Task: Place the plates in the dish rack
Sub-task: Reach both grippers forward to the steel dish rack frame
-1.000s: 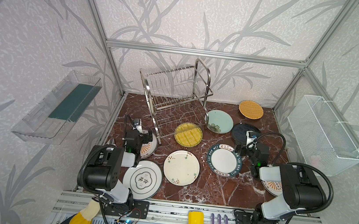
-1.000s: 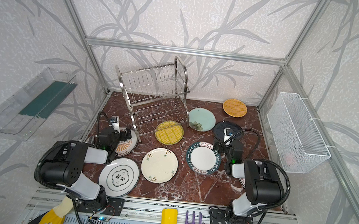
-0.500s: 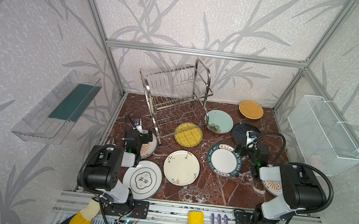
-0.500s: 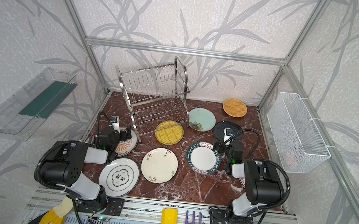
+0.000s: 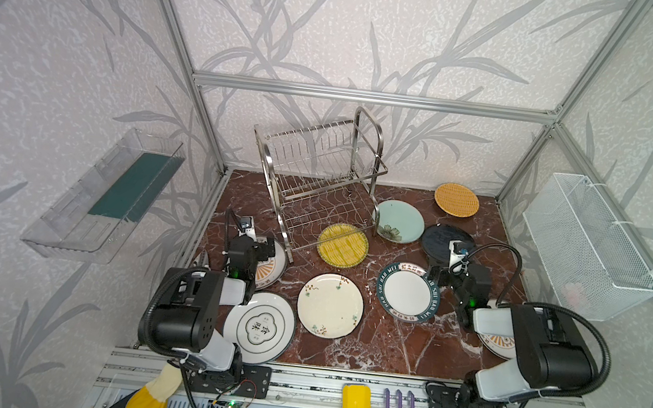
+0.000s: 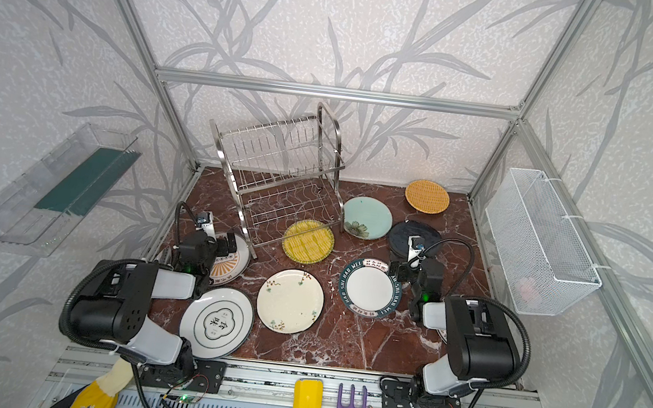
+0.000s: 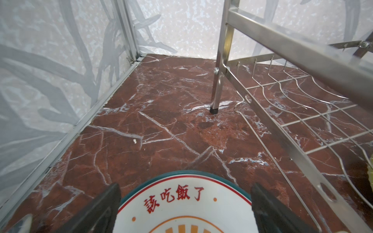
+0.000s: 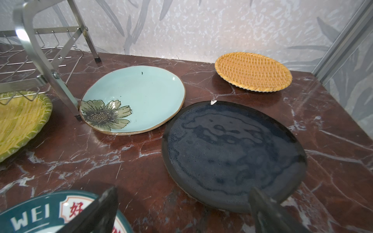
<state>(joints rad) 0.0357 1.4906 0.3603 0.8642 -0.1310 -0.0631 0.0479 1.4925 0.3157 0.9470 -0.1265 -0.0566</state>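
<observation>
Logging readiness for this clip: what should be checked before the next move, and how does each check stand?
1. Left gripper open: ok.
2. Right gripper open: ok.
3. Rack empty: ok.
4. Sunburst plate below left gripper: ok.
5. Yellow plate clear of rack: not ok, edge under lower tier.
6. Right gripper's target: cannot tell; it hangs between black plate and teal-rimmed plate.

Red-brown marble tabletop [image 5: 384, 345], steel dish rack [image 5: 317, 195] standing, nine plates [image 5: 330, 306] lying flat
</observation>
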